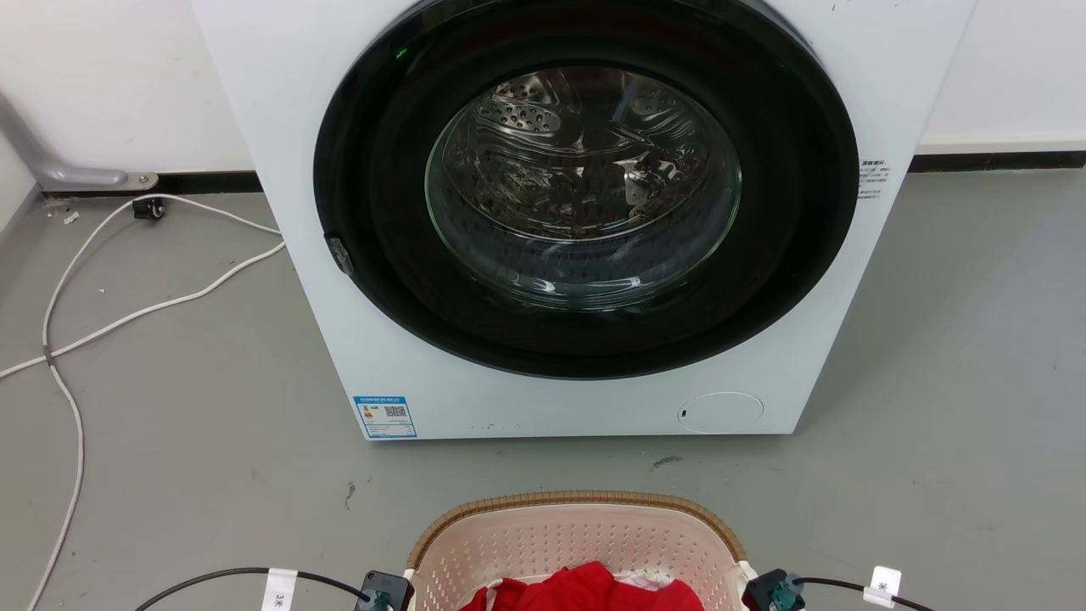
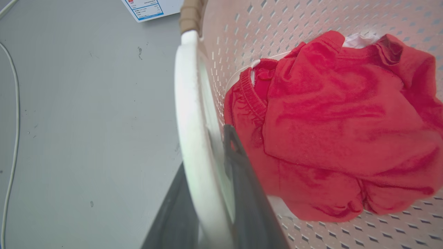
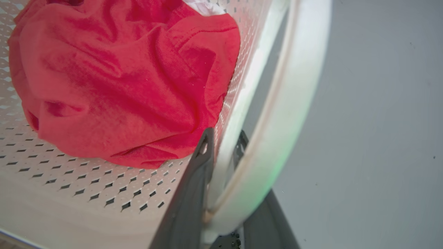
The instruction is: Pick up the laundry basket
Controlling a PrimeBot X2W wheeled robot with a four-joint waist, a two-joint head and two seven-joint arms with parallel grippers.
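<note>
Laundry basket (image 1: 577, 502) at the bottom edge of the head view, straight in front of the washing machine (image 1: 585, 407), with a strip of bare grey floor (image 1: 933, 441) between the two. Machine door closed, drum visible through the glass. Red garment (image 1: 585, 591) bunched inside the basket, with a scrap of white cloth beside it.

Left gripper (image 1: 382, 592) at the basket's left end, right gripper (image 1: 774, 592) at its right end, each right against the rim where the side handles sit.

Left wrist view: left handle (image 2: 188, 103) runs between the two dark fingers. One finger is inside the perforated wall, just beside the garment; the other is outside, on the floor side. Gap narrow, closed onto the handle.

Right wrist view: same arrangement, mirrored. Right handle (image 3: 294, 103) passes between the fingers, one inside the wall and one outside. Gap narrow, holding the handle.

Progress, as a judgement:
- Approach looks done and both grasps appear made.
- The lift is what remains.
- The basket's base is hidden, so I cannot tell whether it rests on the floor or is already clear of it.
- The rim looks level across the head view.
- Next move calls for both arms to rise together and evenly; uneven height would tilt the basket and strain one handle
</note>
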